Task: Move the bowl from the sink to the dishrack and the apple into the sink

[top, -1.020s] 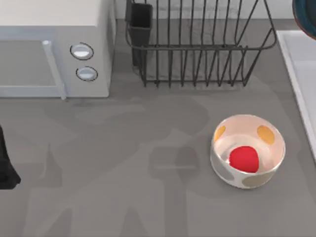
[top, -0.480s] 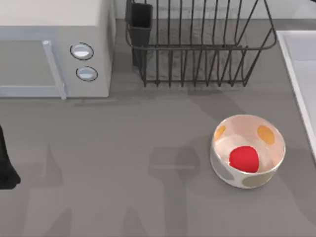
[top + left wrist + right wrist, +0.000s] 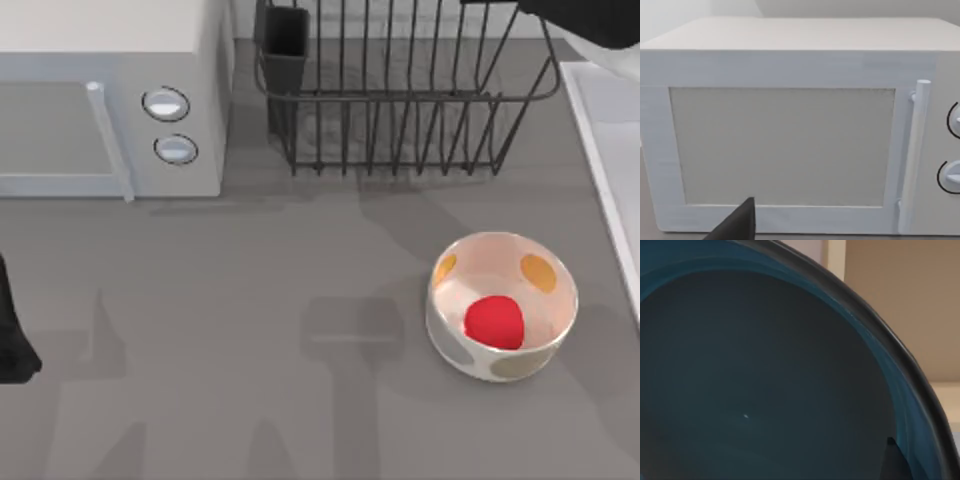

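Looking down from the top view, you see the dishrack (image 3: 405, 95) at the back of the table, its utensil cup (image 3: 285, 45) at the left corner, and the microwave (image 3: 110, 100) to its left. At the top right corner a dark shape hangs above the rack's right end and the sink (image 3: 605, 130); you can take it for the right arm or its load, but not which. The apple (image 3: 494, 322) sits inside the spotted bowl (image 3: 502, 305) on the bare table, near the sink's left rim and well apart from the dark shape. The left arm (image 3: 12, 335) is parked at the left edge of the table.

From the left wrist view you face the microwave door (image 3: 782, 145) and its handle (image 3: 912, 150); a single dark fingertip juts in, so you cannot tell how that pincer is set.

From the right wrist view the bowl (image 3: 755, 375) sits right against the camera, blue-teal inside under a dark rim, with one dark fingertip (image 3: 895, 460) at its edge. It looks carried, though you cannot tell whether the right pincer is clamped on it.

Judge the risk as this: the bowl hides the rack from the wrist camera, so lowering it blind could catch its rim on the upright bars, tip it, or let it slip from an edge grip.
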